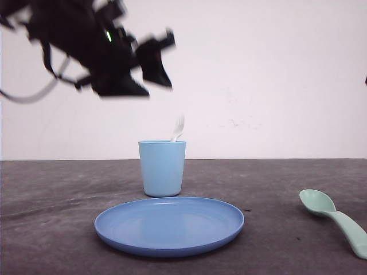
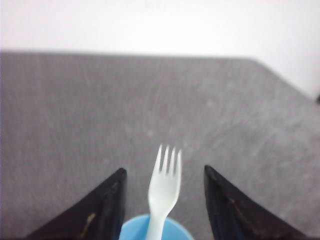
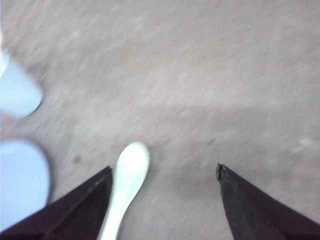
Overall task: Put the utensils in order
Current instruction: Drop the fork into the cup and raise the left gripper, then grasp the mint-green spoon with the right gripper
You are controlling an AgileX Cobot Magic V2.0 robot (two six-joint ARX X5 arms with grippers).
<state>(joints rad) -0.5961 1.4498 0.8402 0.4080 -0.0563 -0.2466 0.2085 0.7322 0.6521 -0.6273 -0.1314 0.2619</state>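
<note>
The white fork (image 1: 178,128) stands tines-up inside the light blue cup (image 1: 162,167), leaning on the rim. My left gripper (image 1: 139,73) hangs blurred above and to the left of the cup. In the left wrist view the fork (image 2: 164,187) rises between the open fingers (image 2: 107,207) of this gripper (image 2: 165,172), touching neither. The mint-green spoon (image 1: 334,220) lies flat on the table at the front right. My right gripper (image 3: 164,170) is open above the spoon (image 3: 128,182), whose bowl lies close beside one fingertip (image 3: 95,192).
A round blue plate (image 1: 169,224) lies on the dark grey table just in front of the cup. In the right wrist view the cup (image 3: 15,92) and the plate (image 3: 20,180) sit off to one side of the spoon. A white wall stands behind the table.
</note>
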